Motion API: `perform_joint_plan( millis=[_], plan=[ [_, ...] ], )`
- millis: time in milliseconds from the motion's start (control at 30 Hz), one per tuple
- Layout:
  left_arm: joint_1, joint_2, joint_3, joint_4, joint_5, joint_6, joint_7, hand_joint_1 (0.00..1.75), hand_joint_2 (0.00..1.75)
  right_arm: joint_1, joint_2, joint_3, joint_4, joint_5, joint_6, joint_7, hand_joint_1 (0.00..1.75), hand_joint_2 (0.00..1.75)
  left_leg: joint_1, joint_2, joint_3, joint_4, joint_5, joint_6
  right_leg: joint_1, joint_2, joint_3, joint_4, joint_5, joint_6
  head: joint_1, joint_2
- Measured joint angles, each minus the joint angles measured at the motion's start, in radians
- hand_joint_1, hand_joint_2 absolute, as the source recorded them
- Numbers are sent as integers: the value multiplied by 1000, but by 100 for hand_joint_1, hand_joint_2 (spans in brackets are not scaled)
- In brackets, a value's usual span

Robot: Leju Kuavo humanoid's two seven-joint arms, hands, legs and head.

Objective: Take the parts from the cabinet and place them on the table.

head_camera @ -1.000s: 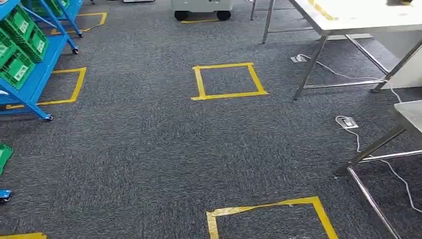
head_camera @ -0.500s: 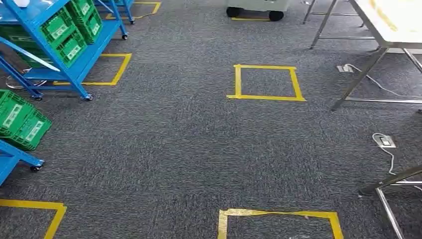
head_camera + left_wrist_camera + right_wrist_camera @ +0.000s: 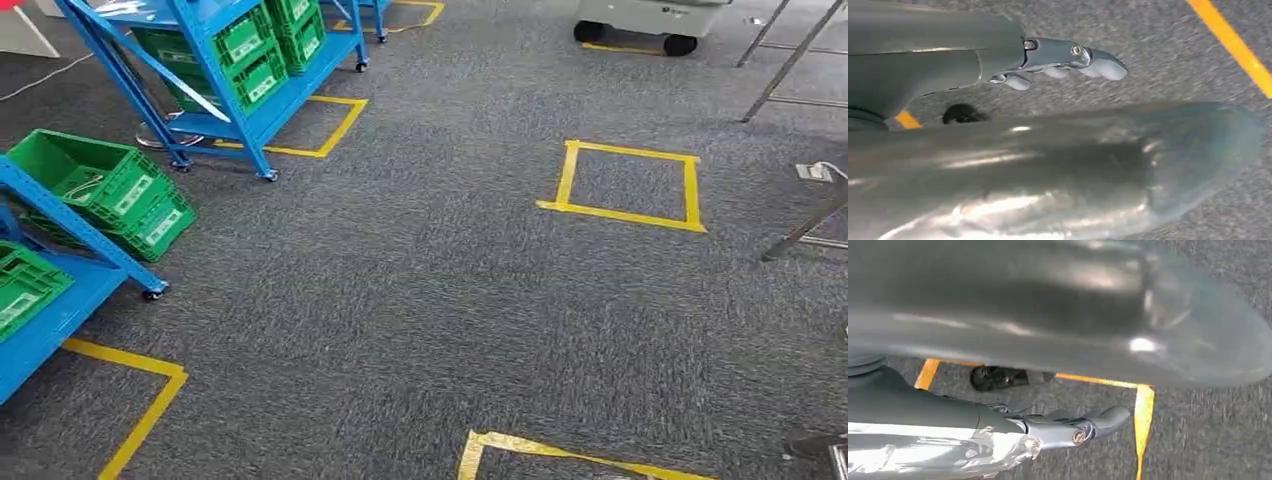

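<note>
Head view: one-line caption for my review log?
Blue shelving carts holding green bins stand beside yellow tape squares on grey carpet.

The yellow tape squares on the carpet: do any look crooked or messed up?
One does. The tape square at the bottom edge has a wrinkled, uneven top strip that slants, seemingly patched. The square further out looks crisp and straight-edged. Green bins sit tilted in the blue rack, but apparently by design.

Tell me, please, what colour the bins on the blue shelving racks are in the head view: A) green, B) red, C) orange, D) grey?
A: the bins stacked on the blue racks at the left are green with white labels.
</note>
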Motion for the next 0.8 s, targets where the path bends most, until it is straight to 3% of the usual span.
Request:
perform_joint_plan(
  millis=[33, 67, 133, 167, 200, 233, 300, 333, 367, 400, 500, 533, 567, 600, 633, 667, 700, 733, 767, 800],
  plan=[
    [0, -6, -1, 0, -5, 2, -2, 0, 0, 0, -7, -2, -2, -3, 4, 1, 0, 0, -8, 70, -10, 25, -24, -2, 3, -13, 2, -4, 3, -5, -7, 0],
    [-5, -8, -1, 0, -9, 5, -3, 0, 0, 3, -10, -5, -3, -5, 6, 1, 0, 0, -8, 109, -41, 87, -65, -6, 6, -30, 2, -5, 3, -10, -15, 0],
    [-13, -16, -2, 1, -15, 7, -5, 0, 0, 10, -16, -8, -3, -5, 8, 4, 0, 0, -6, 129, -113, 241, -135, -11, 12, -65, 0, -5, 2, -12, -14, 0],
    [-14, -17, -3, 2, -16, 7, -5, 0, 0, 12, -19, -8, -3, -7, 9, 6, 0, 0, -5, 130, -139, 298, -151, -12, 13, -83, 0, -5, 1, -14, -12, 0],
    [-13, -18, -3, 3, -15, 7, -6, 0, 0, 12, -21, -8, -3, -8, 10, 6, 0, 0, -6, 130, -140, 304, -143, -12, 13, -95, 0, -5, 0, -14, -13, 0],
    [-11, -19, -2, 3, -14, 7, -5, 0, 0, 10, -23, -8, -3, -8, 10, 6, 0, 0, -6, 131, -118, 266, -112, -11, 13, -109, 0, -5, 0, -13, -13, 0],
    [-12, -19, -2, 3, -14, 7, -6, 0, 0, 8, -24, -9, -3, -10, 10, 6, 0, 0, -6, 156, -27, 105, -33, -7, 13, -130, 5, -5, -3, -9, -13, 0],
    [-14, -20, -2, 3, -15, 7, -5, 0, 0, 7, -25, -9, -3, -10, 10, 6, 0, 0, -10, 211, 16, 35, -14, -3, 16, -139, 9, -5, -6, -5, -14, 0],
    [-20, -23, -3, 3, -16, 7, -6, 0, 0, 8, -28, -9, -3, -11, 11, 6, 0, 0, -22, 244, 28, -1, -27, 1, 26, -149, 7, 3, -13, 3, -17, 0],
    [-22, -24, -3, 3, -16, 7, -6, 0, 0, 8, -30, -9, -3, -11, 11, 6, 0, 0, -18, 227, 24, 5, -26, 13, 27, -161, 8, -2, -14, 6, -12, 0],
    [-17, -26, -3, 3, -22, 8, -6, 0, 0, 0, -34, -9, -3, -11, 12, 6, 0, 0, -18, 189, 24, -1, -23, 29, 24, -197, 24, -5, -23, 19, -15, 0],
    [-16, -27, -3, 3, -23, 8, -6, 0, 0, -2, -35, -9, -4, -11, 12, 6, 0, 0, -13, 179, 25, -3, -21, 34, 21, -160, 14, 12, -38, 27, -11, 0],
    [-19, -27, -3, 3, -23, 8, -6, 0, 0, -1, -36, -9, -4, -11, 13, 6, 0, 0, -11, 170, 24, -3, -19, 42, 18, -113, -7, 65, -74, 29, -5, 0],
    [-20, -29, -3, 3, -23, 8, -6, 0, 0, 0, -37, -9, -4, -11, 13, 6, 0, 0, -10, 156, 22, -3, -18, 46, 15, -84, -46, 149, -116, 33, -1, 0],
    [-21, -30, -3, 3, -23, 8, -6, 0, 0, 2, -38, -9, -4, -11, 13, 6, 0, 0, -10, 141, 21, -3, -18, 48, 14, -70, -89, 238, -153, 35, 0, 0],
    [-20, -30, -3, 3, -23, 8, -6, 0, 0, 4, -38, -9, -4, -11, 13, 6, 0, 0, -10, 128, 20, -2, -18, 48, 14, -65, -122, 300, -171, 37, -2, 0],
    [-19, -30, -3, 3, -23, 8, -6, 0, 0, 5, -38, -9, -4, -10, 13, 6, 0, 0, -10, 113, 21, -2, -18, 48, 14, -64, -137, 318, -163, 38, -1, 0],
    [-18, -30, -3, 3, -23, 8, -6, 0, 0, 5, -39, -9, -4, -10, 13, 6, 0, 0, -10, 99, 22, -1, -18, 48, 13, -64, -129, 291, -133, 38, -1, 0],
    [-18, -31, -3, 3, -23, 8, -6, 0, 0, 5, -40, -9, -4, -10, 13, 6, 0, 0, -9, 81, 24, 0, -17, 47, 10, -61, -101, 222, -86, 38, -1, 0],
    [-18, -32, -3, 3, -24, 8, -6, 0, 0, 5, -40, -9, -4, -10, 13, 6, 0, 0, -7, 66, 26, 1, -17, 44, 6, -44, -60, 130, -35, 39, -2, 0]
  ],
)
